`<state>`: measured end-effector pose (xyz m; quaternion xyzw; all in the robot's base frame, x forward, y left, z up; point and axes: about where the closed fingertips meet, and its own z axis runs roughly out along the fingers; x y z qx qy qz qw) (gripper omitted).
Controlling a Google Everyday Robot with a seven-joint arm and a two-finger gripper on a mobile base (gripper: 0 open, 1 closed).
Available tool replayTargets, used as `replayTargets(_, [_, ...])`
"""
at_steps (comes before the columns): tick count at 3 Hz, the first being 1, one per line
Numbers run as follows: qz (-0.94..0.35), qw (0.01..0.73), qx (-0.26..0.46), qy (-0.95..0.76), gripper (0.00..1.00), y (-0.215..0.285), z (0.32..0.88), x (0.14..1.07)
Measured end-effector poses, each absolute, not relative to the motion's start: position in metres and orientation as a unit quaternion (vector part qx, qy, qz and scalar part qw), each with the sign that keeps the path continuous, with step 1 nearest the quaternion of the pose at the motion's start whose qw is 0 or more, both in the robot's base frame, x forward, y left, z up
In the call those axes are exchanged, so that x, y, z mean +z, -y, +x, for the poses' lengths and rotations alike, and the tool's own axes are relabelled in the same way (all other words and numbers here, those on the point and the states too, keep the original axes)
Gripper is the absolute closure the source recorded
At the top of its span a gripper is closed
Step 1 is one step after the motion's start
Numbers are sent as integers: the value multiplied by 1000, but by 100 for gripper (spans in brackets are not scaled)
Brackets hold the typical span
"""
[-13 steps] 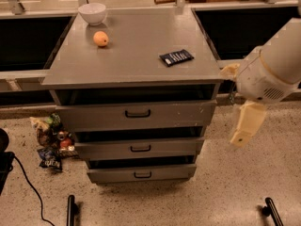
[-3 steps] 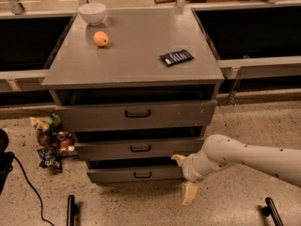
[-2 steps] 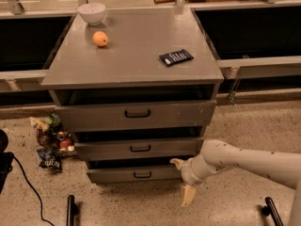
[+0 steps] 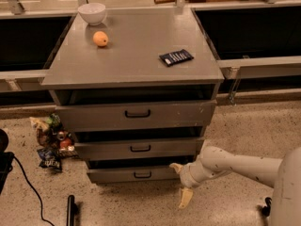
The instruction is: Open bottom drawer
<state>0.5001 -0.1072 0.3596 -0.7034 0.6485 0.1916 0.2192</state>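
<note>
1. Camera view, nearest part: my pale arm (image 4: 244, 166) comes in from the lower right corner and reaches left, low over the speckled floor (image 4: 141, 206).
2. My gripper (image 4: 181, 182) is at the end of that arm, just off the right end of the lowest drawer front. Its two fingers are spread wide and hold nothing. The upper finger (image 4: 175, 166) points toward the drawer's right edge, and the lower one points down at the floor.
3. A short black bar (image 4: 70, 211) stands on the floor at lower left, and a black cable (image 4: 26, 182) curls beside it.
4. The bottom drawer (image 4: 117, 175) is the lowest and narrowest of three grey fronts, just left of my gripper. Its small black handle (image 4: 142, 174) sits mid-panel, well clear of my fingers, and the front looks pushed in.
5. Above it is the middle drawer (image 4: 103, 150), then the top drawer (image 4: 94, 116), the widest, each with a dark gap over it.
6. Left of the drawers, a heap of snack bags (image 4: 49, 142) lies on the floor.
7. On the desk (image 4: 131, 69), a dark packet (image 4: 176, 57) lies toward the right. An orange (image 4: 100, 39) sits further back on the left, and a white bowl (image 4: 91, 12) is near the far left corner.
</note>
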Motion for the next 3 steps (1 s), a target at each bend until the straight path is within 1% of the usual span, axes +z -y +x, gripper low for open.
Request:
replayTargets(1, [-710, 220, 184, -643, 0, 105, 508, 340])
replayTargets(3, [-728, 209, 171, -630, 0, 88, 543, 261])
